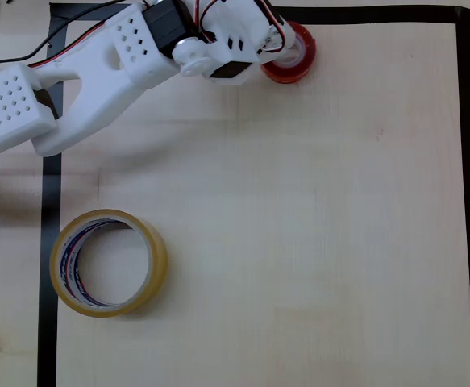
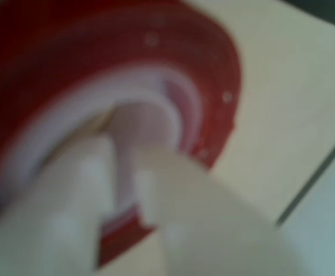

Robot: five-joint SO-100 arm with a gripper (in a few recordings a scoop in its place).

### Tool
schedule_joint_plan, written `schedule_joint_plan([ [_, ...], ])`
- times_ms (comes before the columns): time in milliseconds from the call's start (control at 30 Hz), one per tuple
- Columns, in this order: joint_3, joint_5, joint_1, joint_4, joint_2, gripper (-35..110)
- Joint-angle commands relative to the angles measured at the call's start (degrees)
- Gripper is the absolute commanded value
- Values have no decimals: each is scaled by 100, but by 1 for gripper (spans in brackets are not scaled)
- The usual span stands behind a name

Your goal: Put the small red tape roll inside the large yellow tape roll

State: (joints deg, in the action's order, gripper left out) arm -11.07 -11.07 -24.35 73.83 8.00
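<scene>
Gripper on small red tape roll beside black border tape.

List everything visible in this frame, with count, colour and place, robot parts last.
small red tape roll: one, glossy red with a white core, near the top edge of the overhead view, partly under the gripper; blurred and close in the wrist view.
large yellow tape roll: one, yellowish with a printed inner core, flat at lower left of the overhead view, hole empty.
black tape border: one, black, framing the table.
table: one, light wood.
cables: red and black, upper left.
gripper: one, white, at the red roll; both fingers, shut together, reach into its core.
</scene>
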Motion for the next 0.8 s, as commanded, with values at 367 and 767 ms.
schedule_joint_plan([
  [367,-272,352,237,1951,800,0],
  [767,-272,369,466,2971,1257,0],
])
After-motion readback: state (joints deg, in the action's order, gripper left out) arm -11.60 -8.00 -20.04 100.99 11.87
